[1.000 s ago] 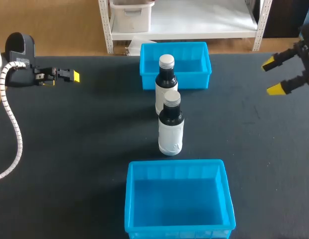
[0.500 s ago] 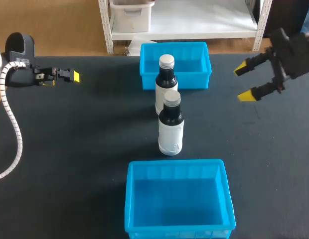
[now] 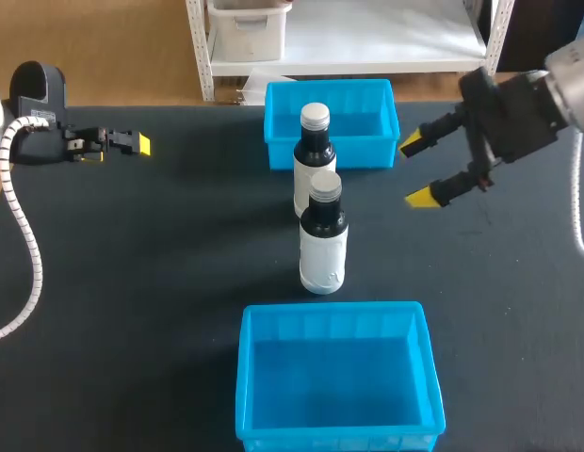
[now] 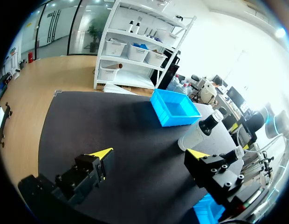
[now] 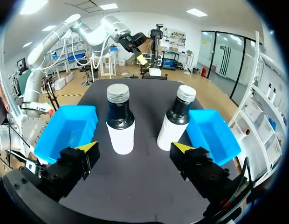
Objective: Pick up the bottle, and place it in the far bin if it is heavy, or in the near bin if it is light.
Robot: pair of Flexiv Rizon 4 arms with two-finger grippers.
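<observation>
At table [image 3: 160, 264] centre, two bottles stand upright, long axes vertical, caps up. The near bottle [image 3: 323, 243] hides the far bottle's [image 3: 313, 151] base. Both have dark bodies, white labels and pale round caps. Blue plastic far bin [image 3: 375, 121] at 12 o'clock, near bin [image 3: 337, 377] at 6, front edge cut off. Right gripper [image 3: 422, 170] at 2 o'clock and left gripper [image 3: 137, 144] at 10, both released and empty.

From my station the table [image 3: 132, 282] reads as flat charcoal black, plain, with no pattern. The far bin [image 3: 367, 151] and the near bin [image 3: 247, 377] are the same solid bright blue. The near bottle [image 3: 322, 247] and the far bottle [image 3: 313, 141] match each other: black at neck and shoulder, a plain white label round the body, a pale silver-grey cap. My left gripper [image 3: 137, 143] and right gripper [image 3: 415, 170] are black with bright yellow tips. The hose [image 3: 28, 235] behind my left gripper is white with fine ribbing, and my right arm [image 3: 573, 71] is light grey.
</observation>
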